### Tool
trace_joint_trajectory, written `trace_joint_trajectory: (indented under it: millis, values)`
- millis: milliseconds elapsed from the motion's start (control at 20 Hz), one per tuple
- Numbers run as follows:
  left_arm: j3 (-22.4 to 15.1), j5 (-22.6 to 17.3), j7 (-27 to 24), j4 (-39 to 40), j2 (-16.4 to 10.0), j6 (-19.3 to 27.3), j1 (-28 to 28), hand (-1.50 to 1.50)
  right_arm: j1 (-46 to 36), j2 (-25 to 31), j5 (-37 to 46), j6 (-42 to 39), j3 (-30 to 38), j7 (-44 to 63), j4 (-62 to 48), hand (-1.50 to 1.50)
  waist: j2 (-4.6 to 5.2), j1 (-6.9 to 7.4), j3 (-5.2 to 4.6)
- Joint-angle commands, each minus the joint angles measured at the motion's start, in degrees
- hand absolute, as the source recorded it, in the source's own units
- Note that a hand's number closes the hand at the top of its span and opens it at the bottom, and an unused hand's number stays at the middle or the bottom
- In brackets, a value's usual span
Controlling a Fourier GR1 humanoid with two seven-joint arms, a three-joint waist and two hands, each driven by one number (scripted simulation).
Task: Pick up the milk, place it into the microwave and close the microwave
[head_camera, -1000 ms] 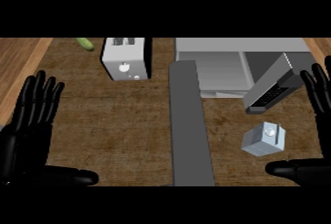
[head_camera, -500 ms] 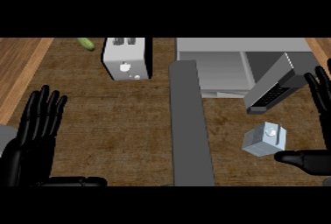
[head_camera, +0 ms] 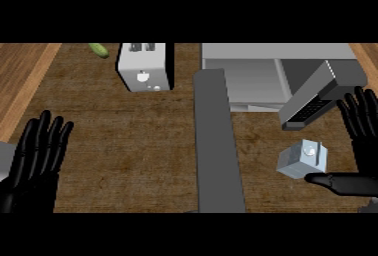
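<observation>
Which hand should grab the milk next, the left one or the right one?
The right hand. It is open right beside the milk, its thumb close below it, and the open microwave is on that side too. The left hand is far off, beyond the grey strip.

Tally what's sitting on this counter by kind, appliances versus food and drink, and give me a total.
Appliances: 2, the toaster and the microwave
Food and drink: 2, the milk carton and the green vegetable
Total: 4
</observation>
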State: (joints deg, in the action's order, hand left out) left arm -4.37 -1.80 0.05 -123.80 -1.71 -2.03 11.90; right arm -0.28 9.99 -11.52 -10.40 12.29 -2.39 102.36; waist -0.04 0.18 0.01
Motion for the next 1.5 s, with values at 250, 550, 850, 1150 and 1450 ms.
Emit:
trace_joint_trajectory:
  millis: [250, 550, 850, 1150, 1450]
  values:
    - [-8.30, 4.62, -2.36, -4.56, 1.63, 2.38, 7.87, -1.50, 5.32, -0.76, 5.95, -2.68, 0.32, -12.46, -10.69, -1.50, -0.02, 0.03, 0.01]
    - [-2.10, -0.08, 0.71, -5.71, -0.49, -0.88, 5.59, -1.50, 5.51, -2.13, 9.48, -1.72, 1.16, -21.97, -21.80, -1.50, 0.03, 0.02, 0.01]
    - [-3.10, 0.81, 4.97, -9.22, 0.06, 0.10, 5.99, -1.50, 3.55, 1.16, 7.71, -4.70, 4.78, -28.17, -31.01, -1.50, 0.01, -0.03, 0.01]
    - [-4.38, 2.15, -0.56, -7.31, 0.26, -1.00, 8.83, -1.50, -1.70, 2.73, 7.66, -7.83, 5.85, -37.20, -45.82, -1.50, 0.02, 0.17, 0.01]
    - [-3.82, 2.60, -1.01, -5.68, 0.79, -0.52, 8.19, -1.50, -9.25, 2.74, 11.67, -4.21, 6.25, -48.34, -64.66, -1.50, 0.13, 0.31, 0.05]
